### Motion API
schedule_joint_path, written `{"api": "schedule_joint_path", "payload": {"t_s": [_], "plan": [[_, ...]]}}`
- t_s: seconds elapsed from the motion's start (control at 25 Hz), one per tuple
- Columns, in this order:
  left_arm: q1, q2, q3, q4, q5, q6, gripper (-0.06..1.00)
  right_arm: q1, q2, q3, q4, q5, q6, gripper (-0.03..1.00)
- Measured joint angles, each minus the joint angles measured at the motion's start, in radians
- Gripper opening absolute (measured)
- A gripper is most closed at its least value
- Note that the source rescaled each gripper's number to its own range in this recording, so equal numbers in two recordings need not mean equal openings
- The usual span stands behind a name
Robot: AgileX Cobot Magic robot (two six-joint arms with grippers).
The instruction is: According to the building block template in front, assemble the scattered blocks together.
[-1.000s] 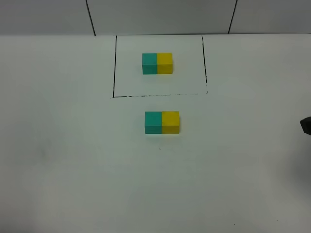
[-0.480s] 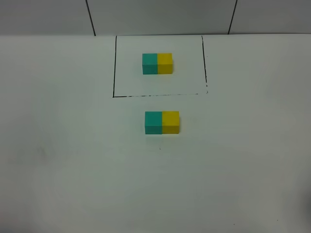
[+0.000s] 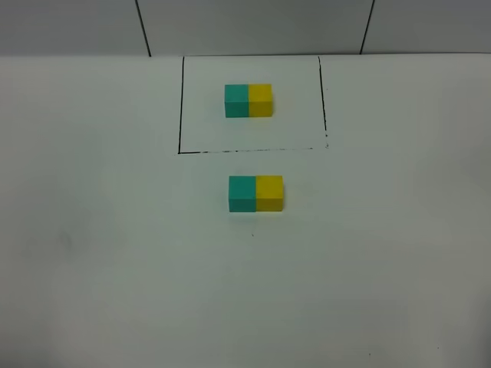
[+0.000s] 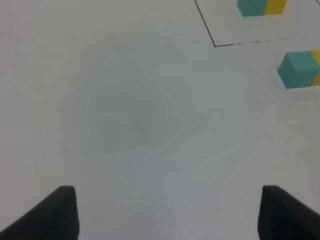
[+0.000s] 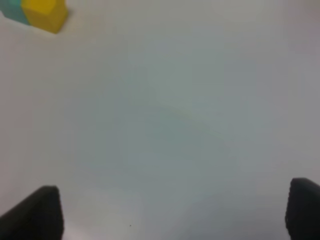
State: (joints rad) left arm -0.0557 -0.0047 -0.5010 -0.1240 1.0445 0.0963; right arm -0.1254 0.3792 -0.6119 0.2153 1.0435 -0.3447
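The template (image 3: 248,100), a teal and yellow bar, sits inside the black drawn rectangle (image 3: 181,107) at the back; it also shows in the left wrist view (image 4: 261,7). In front of it, outside the frame, the loose teal cube (image 3: 242,193) and yellow cube (image 3: 269,192) stand touching, teal left, yellow right. The left wrist view shows the teal cube (image 4: 298,69); the right wrist view shows the yellow cube (image 5: 45,14). Neither gripper shows in the exterior view. My left gripper (image 4: 167,212) and right gripper (image 5: 172,212) are open and empty, well away from the cubes.
The white table (image 3: 115,268) spreads around the blocks. A grey wall with dark seams (image 3: 143,27) runs behind the table's back edge.
A dark part of the right arm at the right edge one second ago has left the exterior view. The blocks have not moved.
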Motion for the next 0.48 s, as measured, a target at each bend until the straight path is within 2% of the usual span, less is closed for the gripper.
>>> {"api": "schedule_joint_path", "payload": {"t_s": [0.28,0.48], "plan": [[0.000,0.000,0.000,0.000,0.000,0.000,0.67,0.070,-0.097,0.003,-0.021,0.004,0.074,1.00],[0.000,0.000,0.000,0.000,0.000,0.000,0.67,0.080,-0.181,0.034,-0.059,0.011,0.146,1.00]]}}
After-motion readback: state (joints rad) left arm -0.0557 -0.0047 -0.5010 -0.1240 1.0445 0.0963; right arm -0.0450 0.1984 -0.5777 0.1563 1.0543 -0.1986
